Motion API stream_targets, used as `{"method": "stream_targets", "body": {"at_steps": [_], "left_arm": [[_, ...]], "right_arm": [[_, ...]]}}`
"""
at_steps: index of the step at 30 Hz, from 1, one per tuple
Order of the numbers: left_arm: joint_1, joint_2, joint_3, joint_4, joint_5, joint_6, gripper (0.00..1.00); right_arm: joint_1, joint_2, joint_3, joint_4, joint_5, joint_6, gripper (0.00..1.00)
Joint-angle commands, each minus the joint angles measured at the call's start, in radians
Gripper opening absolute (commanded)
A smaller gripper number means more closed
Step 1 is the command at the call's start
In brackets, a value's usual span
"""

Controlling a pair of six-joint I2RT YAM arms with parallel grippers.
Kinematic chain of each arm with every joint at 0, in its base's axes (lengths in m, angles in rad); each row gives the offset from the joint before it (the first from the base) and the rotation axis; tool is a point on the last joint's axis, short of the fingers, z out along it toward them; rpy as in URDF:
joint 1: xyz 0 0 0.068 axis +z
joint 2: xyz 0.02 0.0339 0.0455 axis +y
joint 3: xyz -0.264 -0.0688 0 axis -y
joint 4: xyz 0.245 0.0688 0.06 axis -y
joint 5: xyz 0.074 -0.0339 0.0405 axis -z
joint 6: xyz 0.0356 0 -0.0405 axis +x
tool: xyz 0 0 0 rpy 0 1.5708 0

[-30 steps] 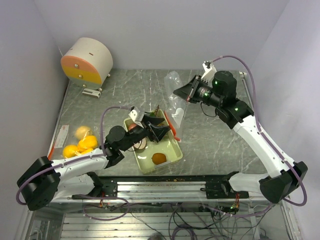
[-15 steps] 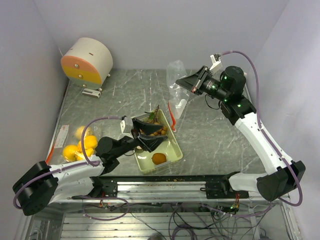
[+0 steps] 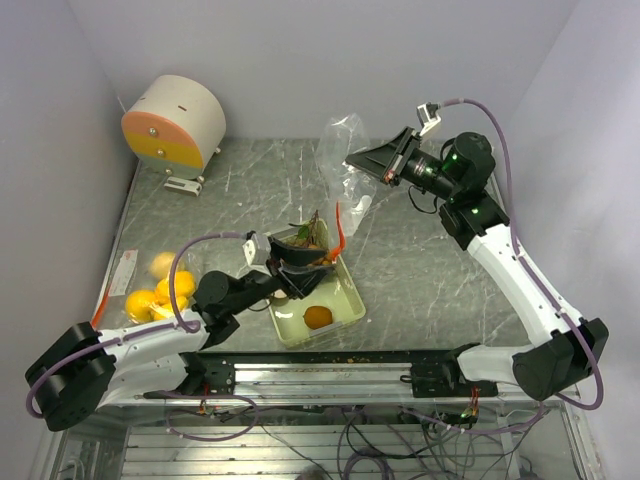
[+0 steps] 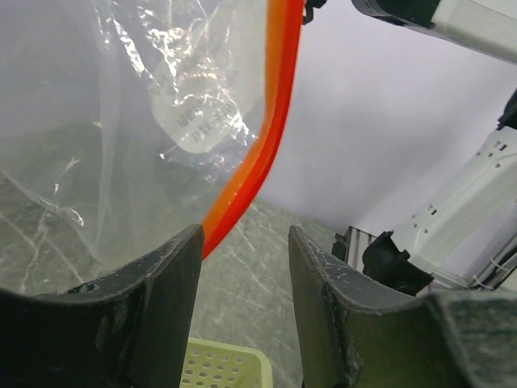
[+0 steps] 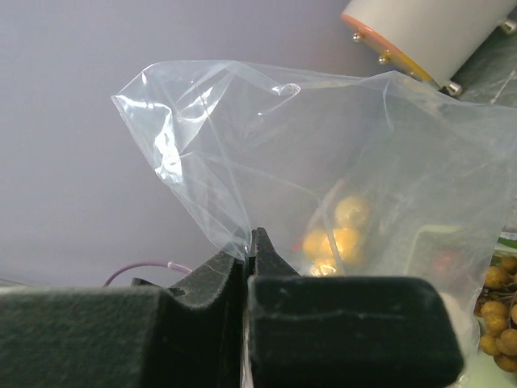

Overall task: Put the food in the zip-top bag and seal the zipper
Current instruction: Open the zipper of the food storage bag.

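A cream drum point(image 3: 175, 120) with an orange and yellow face stands on small feet at the far left of the grey marbled surface point(image 3: 430, 270) — well apart from the pale green tray point(image 3: 347, 292) near the front edge; a small label point(image 3: 122, 270) lies at the left edge
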Motion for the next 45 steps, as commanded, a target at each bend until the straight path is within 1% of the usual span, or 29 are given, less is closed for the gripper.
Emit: {"method": "stream_targets", "body": {"at_steps": [1, 3, 6, 10, 12, 16, 23, 24, 26, 27, 30, 32, 34, 35, 37, 38, 40, 45], "left_arm": [[-0.007, 0.003, 0.054, -0.031, -0.060, 0.053, 0.56], [-0.016, 0.012, 0.069, -0.055, -0.075, 0.069, 0.53], [-0.035, 0.023, 0.086, -0.074, -0.113, 0.098, 0.53], [-0.060, 0.050, 0.106, -0.096, -0.162, 0.131, 0.55], [-0.076, 0.073, 0.120, -0.117, -0.177, 0.149, 0.57], [-0.092, 0.118, 0.134, -0.096, -0.193, 0.155, 0.59], [-0.094, 0.147, 0.138, -0.084, -0.225, 0.163, 0.57], [-0.093, 0.146, 0.135, -0.084, -0.233, 0.166, 0.59], [-0.093, 0.138, 0.125, -0.077, -0.249, 0.170, 0.72], [-0.093, 0.131, 0.116, -0.072, -0.258, 0.175, 0.74], [-0.093, 0.101, 0.098, -0.066, -0.296, 0.195, 0.74], [-0.094, 0.083, 0.096, -0.064, -0.325, 0.215, 0.79], [-0.094, 0.074, 0.099, -0.056, -0.350, 0.251, 0.82], [-0.094, 0.073, 0.102, -0.056, -0.361, 0.266, 0.85], [-0.094, 0.078, 0.111, -0.050, -0.367, 0.297, 0.95], [-0.094, 0.081, 0.116, -0.046, -0.364, 0.308, 0.97], [-0.095, 0.093, 0.124, -0.038, -0.348, 0.325, 0.98], [-0.094, 0.150, 0.136, 0.021, -0.320, 0.326, 0.90]], "right_arm": [[-0.005, -0.016, -0.032, 0.065, -0.028, 0.045, 0.00], [-0.004, -0.021, -0.041, 0.077, -0.027, 0.058, 0.00], [-0.004, -0.023, -0.054, 0.092, -0.030, 0.073, 0.00], [-0.004, -0.030, -0.063, 0.104, -0.030, 0.084, 0.00], [-0.004, -0.031, -0.058, 0.109, -0.034, 0.088, 0.00], [-0.004, -0.029, -0.059, 0.130, -0.053, 0.105, 0.00], [-0.004, -0.017, -0.077, 0.192, -0.139, 0.155, 0.00], [-0.004, -0.018, -0.081, 0.197, -0.147, 0.160, 0.00], [-0.004, -0.023, -0.080, 0.184, -0.153, 0.152, 0.00], [-0.004, -0.027, -0.077, 0.171, -0.154, 0.143, 0.00], [-0.004, -0.035, -0.083, 0.156, -0.153, 0.133, 0.00], [-0.004, -0.037, -0.090, 0.159, -0.153, 0.138, 0.00], [-0.004, -0.039, -0.101, 0.175, -0.159, 0.155, 0.00], [-0.004, -0.041, -0.106, 0.184, -0.164, 0.163, 0.00], [-0.004, -0.044, -0.108, 0.190, -0.171, 0.170, 0.00], [-0.004, -0.046, -0.107, 0.188, -0.171, 0.170, 0.00], [-0.004, -0.049, -0.103, 0.187, -0.171, 0.169, 0.00], [-0.004, -0.038, -0.108, 0.236, -0.205, 0.207, 0.00]]}}
